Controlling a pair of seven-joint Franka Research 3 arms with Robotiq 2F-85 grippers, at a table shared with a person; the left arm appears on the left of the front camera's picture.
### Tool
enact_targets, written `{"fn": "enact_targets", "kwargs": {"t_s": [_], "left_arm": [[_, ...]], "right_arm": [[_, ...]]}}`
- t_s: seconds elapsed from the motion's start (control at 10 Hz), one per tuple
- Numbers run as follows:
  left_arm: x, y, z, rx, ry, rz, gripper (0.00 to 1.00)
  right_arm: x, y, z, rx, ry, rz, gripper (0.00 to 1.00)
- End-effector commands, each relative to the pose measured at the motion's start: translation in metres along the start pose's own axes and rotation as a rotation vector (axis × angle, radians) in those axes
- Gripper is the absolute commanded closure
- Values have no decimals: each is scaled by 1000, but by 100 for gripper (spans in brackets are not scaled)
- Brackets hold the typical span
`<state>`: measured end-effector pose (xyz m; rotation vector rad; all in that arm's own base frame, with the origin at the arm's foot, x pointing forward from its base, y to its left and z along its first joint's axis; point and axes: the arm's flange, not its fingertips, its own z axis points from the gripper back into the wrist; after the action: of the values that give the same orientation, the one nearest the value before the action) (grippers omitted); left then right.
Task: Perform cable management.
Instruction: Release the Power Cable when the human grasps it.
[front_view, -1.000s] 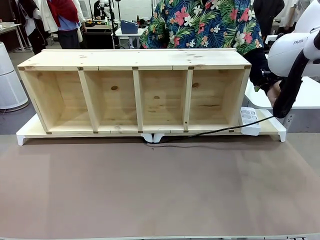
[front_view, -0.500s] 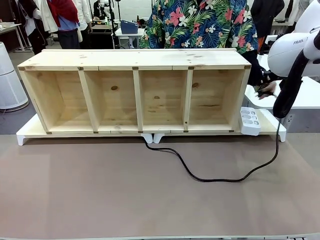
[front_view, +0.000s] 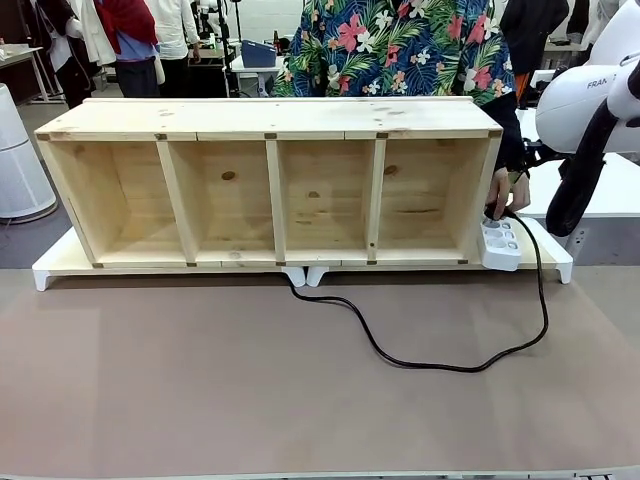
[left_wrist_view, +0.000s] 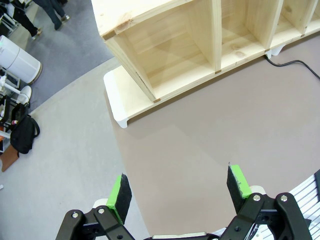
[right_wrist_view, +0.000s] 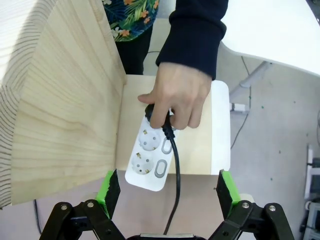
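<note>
Front view. A wooden shelf unit (front_view: 270, 185) with four open compartments stands on a white base at the far side of the bench (front_view: 200, 390). The cable (front_view: 420, 362) leaves the gap under the middle of the unit, loops forward over the brown bench surface, then rises at the right to the white power strip (front_view: 500, 243) just beside the unit's right end. The person's hand (front_view: 500, 192) holds the black plug at the far end of the strip. The right arm (front_view: 590, 120) enters at the picture's right edge.

Left wrist view. The left hand (left_wrist_view: 181, 187) is released, its two green pads wide apart with nothing between them, over bare bench surface. Ahead of it is the end compartment of the shelf unit; a short run of cable lies well ahead, near the upper right corner.

Right wrist view. The right hand (right_wrist_view: 165, 189) is released, pads spread wide and empty. Directly ahead, between the fingers' lines, lies the power strip, and the cable runs from it back toward the hand's middle. The person's hand grips the black plug (right_wrist_view: 161, 120) at the strip's far socket. The shelf unit's end wall stands to the left.
</note>
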<state>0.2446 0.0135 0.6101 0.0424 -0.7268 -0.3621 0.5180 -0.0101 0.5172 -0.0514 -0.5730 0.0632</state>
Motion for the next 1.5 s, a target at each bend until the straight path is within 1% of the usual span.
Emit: {"fn": "enact_targets", "kwargs": {"t_s": [0.0, 1.4], "left_arm": [[0, 0, 0, 0, 3, 1, 0], [0, 0, 0, 0, 3, 1, 0]], "right_arm": [[0, 0, -1, 3, 3, -4, 0], [0, 0, -1, 3, 3, -4, 0]]}}
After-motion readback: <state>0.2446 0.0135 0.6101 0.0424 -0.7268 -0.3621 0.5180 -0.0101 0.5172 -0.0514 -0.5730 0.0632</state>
